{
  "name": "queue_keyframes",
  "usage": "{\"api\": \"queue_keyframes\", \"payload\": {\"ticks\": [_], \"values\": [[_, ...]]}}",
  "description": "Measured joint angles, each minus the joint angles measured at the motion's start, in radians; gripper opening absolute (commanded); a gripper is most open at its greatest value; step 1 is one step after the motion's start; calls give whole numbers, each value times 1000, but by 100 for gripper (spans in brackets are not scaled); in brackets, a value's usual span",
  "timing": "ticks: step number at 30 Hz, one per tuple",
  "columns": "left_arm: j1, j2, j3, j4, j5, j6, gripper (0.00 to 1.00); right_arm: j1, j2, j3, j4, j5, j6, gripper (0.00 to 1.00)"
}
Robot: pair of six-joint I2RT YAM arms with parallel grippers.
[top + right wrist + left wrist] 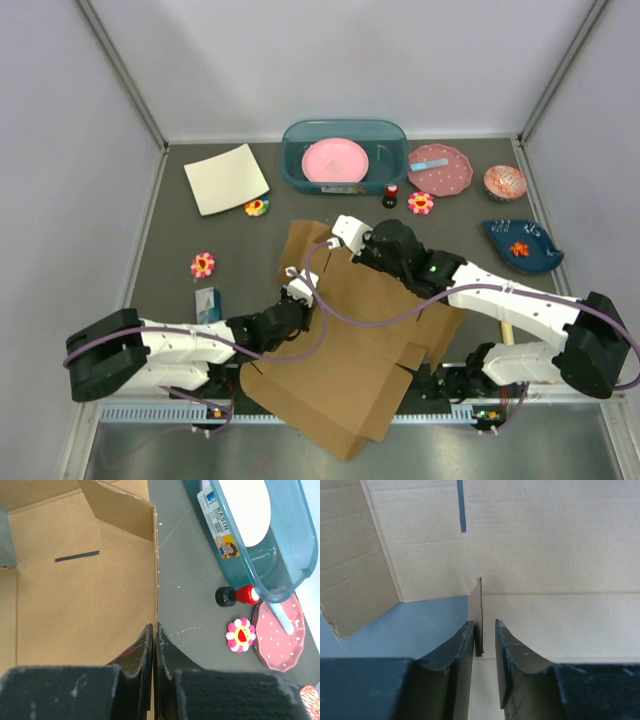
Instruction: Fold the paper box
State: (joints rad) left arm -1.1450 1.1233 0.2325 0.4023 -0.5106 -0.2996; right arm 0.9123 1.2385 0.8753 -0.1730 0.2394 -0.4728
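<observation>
The paper box (pixel 350 340), a brown corrugated cardboard sheet partly folded up, lies in the middle of the table and overhangs the near edge. My right gripper (pixel 345 232) is at its far end. In the right wrist view the right gripper (pixel 154 627) is shut on the top edge of an upright wall of the box (pixel 75 595). My left gripper (pixel 297 283) is at the box's left side. In the left wrist view the left gripper (pixel 482 625) has its jaws slightly apart, straddling a thin upright flap edge of the box (pixel 545 555) without pinching it.
A teal basin (pixel 295 165) holding a pink plate (pixel 335 160) stands at the back. A cream-white sheet (pixel 226 178) lies at the back left. A dotted pink plate (pixel 440 170), a small red bottle (pixel 390 195), flower toys (pixel 421 203) and a blue dish (pixel 520 245) are to the right. A small carton (pixel 207 303) stands on the left.
</observation>
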Motion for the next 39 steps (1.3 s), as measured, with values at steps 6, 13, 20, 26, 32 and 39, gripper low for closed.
{"api": "queue_keyframes", "payload": {"ticks": [6,13,20,26,32,39], "values": [[-10,-48,74,-137,-36,-34,99,20,-1,0,-18,-4,-3,0],[-10,-259,192,-280,-35,-89,99,43,-15,-18,-2,25,-49,0],[-10,-488,163,-321,-153,-140,98,100,-36,-50,43,161,-183,0],[-10,-538,117,-337,-261,-183,99,106,-69,-28,50,231,-270,0],[-10,-524,116,-389,-355,-252,99,133,-106,-5,35,236,-257,0],[-10,-506,111,-433,-432,-309,99,212,-132,-91,65,251,-194,0]]}}
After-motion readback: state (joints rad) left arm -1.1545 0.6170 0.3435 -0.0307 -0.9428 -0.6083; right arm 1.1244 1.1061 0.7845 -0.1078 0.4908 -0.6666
